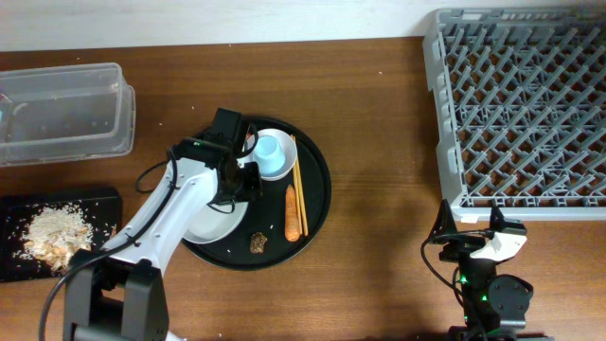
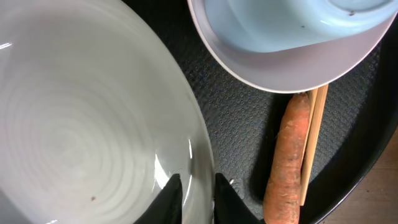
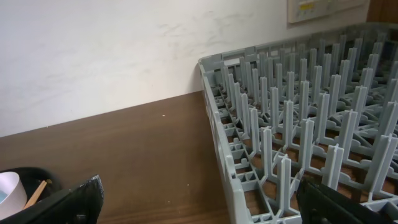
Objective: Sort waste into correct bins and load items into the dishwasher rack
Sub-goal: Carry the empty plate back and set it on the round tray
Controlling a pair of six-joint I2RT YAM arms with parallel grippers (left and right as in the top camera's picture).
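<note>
On the round black tray [image 1: 317, 204] the white plate [image 1: 210, 223] is tilted. My left gripper [image 1: 237, 185] stands over its right rim. In the left wrist view the plate [image 2: 81, 112] fills the left side, and the left gripper [image 2: 198, 199] has one finger inside the rim and one outside, narrowly apart. Whether they still press the rim is unclear. The pale blue cup [image 1: 270, 149] sits in the white bowl [image 1: 276, 169]. Chopsticks [image 1: 295, 185], an orange carrot [image 1: 292, 213] and a dark food bit [image 1: 258, 242] lie beside them. My right gripper [image 3: 199, 205] hangs wide open and holds nothing, near the dishwasher rack [image 3: 298, 143].
The clear tub [image 1: 62, 114] stands at the far left. Below it, the black bin [image 1: 95, 204] holds pale rice scraps [image 1: 57, 232]. The grey rack [image 1: 521, 104] fills the top right, with my right gripper just below its front edge.
</note>
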